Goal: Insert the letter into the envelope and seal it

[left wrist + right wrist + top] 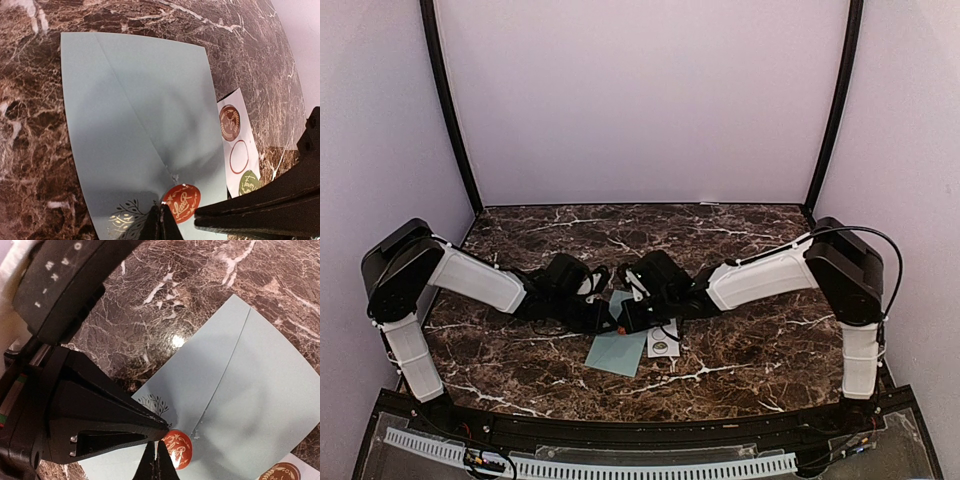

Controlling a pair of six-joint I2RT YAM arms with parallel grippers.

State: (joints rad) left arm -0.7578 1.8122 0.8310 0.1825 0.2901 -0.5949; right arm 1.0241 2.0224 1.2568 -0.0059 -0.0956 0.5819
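The envelope (140, 125) is lying flat on the table (30, 150), flap folded down, contents hidden. The left gripper (161, 215) and right gripper (157, 452), jaws pressed together, are touching 1 red sticker (182, 202) at the flap's tip.

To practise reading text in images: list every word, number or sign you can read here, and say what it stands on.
Red sticker on the envelope: curly script, not legible.
Green sticker and brown sticker on the white strip: script too blurred.
Black arm housing: white characters, turned, ending "-1"; rest uncertain.
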